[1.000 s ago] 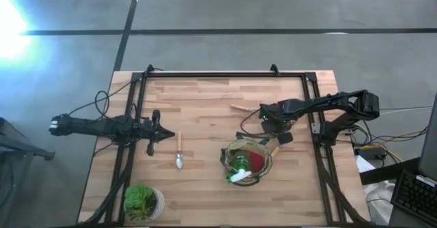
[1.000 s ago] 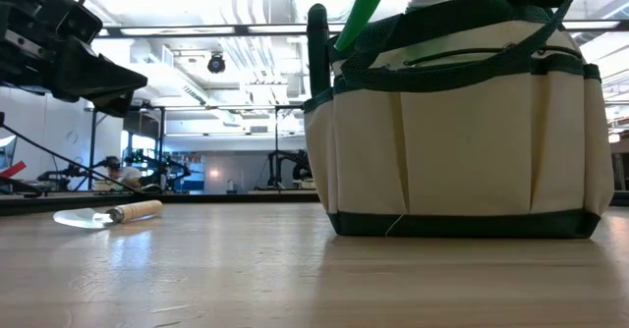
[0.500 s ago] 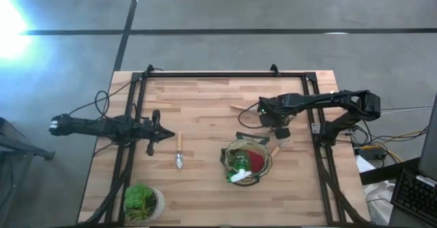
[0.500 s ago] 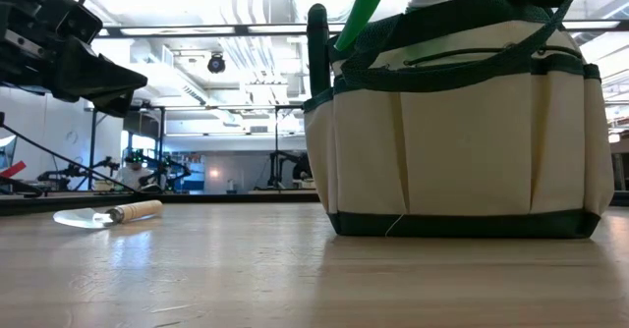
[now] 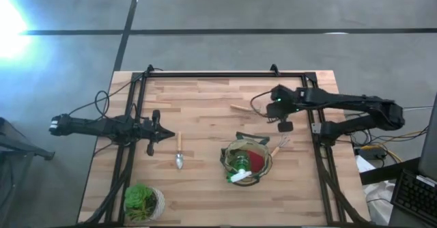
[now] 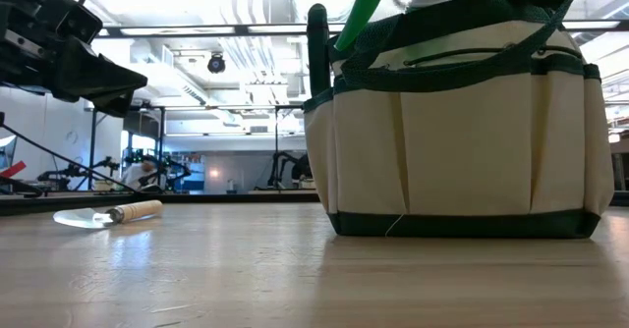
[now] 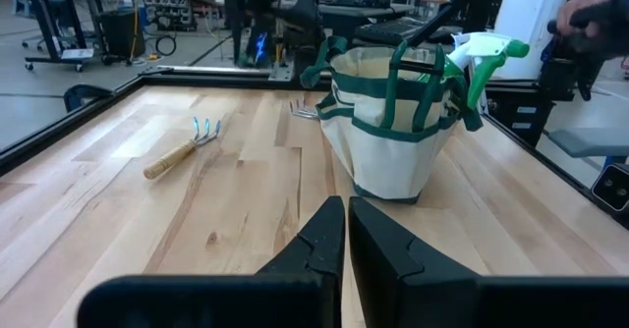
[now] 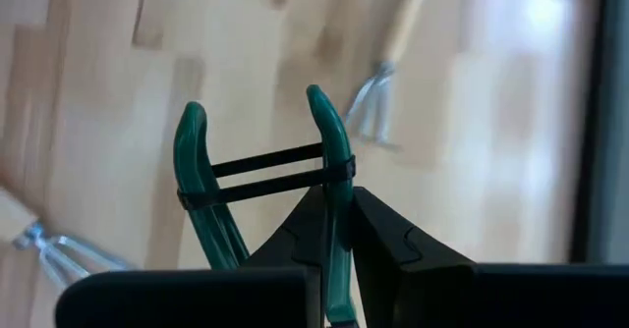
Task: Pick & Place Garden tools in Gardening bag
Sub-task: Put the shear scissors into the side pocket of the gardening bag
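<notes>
in right gripper [image 8: 332, 232], pruners [image 8: 263, 176], blades hidden

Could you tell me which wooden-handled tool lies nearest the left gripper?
The silver-bladed trowel, beside the left gripper; the others have prongs.

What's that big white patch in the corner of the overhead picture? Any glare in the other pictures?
High view: strong glare on the floor at upper left, off the table. Low view: bright ceiling lights behind the gardening bag; the table shines around the trowel. Left wrist view: even light, no glare.
</notes>
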You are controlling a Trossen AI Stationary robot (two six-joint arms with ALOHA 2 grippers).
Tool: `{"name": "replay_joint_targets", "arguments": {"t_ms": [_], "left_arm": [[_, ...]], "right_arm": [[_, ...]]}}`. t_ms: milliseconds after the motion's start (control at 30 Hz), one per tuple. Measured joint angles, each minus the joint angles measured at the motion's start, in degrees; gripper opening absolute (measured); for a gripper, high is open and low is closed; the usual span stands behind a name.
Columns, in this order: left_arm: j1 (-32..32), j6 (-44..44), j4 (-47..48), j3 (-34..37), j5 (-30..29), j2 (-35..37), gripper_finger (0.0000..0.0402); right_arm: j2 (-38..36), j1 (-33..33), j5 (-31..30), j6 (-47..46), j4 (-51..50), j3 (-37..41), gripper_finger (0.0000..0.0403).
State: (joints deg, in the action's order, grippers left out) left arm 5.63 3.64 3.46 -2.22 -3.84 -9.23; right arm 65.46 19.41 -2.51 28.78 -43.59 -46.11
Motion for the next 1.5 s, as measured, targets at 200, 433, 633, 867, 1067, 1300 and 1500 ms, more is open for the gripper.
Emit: {"name": "replay_joint_targets", "arguments": {"t_ms": [200, 433, 633, 867, 1067, 1300, 1500], "left_arm": [[0.0, 0.0, 0.0, 0.0, 0.0, 0.0, 0.0023], [0.0, 0.0, 0.0, 0.0, 0.0, 0.0, 0.0023], [0.0, 0.0, 0.0, 0.0, 0.0, 0.0, 0.0023], [0.0, 0.0, 0.0, 0.0, 0.0, 0.0, 0.0023], [0.0, 0.0, 0.0, 0.0, 0.0, 0.0, 0.0023], [0.0, 0.0, 0.0, 0.0, 0.0, 0.0, 0.0023], [0.0, 0.0, 0.0, 0.0, 0.0, 0.0, 0.0023]], "right_arm": [[-8.7, 0.1, 0.1, -0.5, 2.7, 0.1, 0.0017], [-15.6, 0.1, 0.1, -1.4, 5.1, 0.5, 0.0017], [-19.3, 0.1, 0.2, -1.8, 8.2, 0.6, 0.0017], [-21.0, 0.1, 3.7, -4.3, 10.1, 0.8, 0.0017], [-21.2, 0.0, 9.0, -6.1, 12.8, 0.9, 0.0018], [-21.2, -0.1, 15.6, -6.4, 16.8, 0.9, 0.0018], [-21.2, -0.1, 17.9, -6.4, 20.2, 1.0, 0.0018]]}}
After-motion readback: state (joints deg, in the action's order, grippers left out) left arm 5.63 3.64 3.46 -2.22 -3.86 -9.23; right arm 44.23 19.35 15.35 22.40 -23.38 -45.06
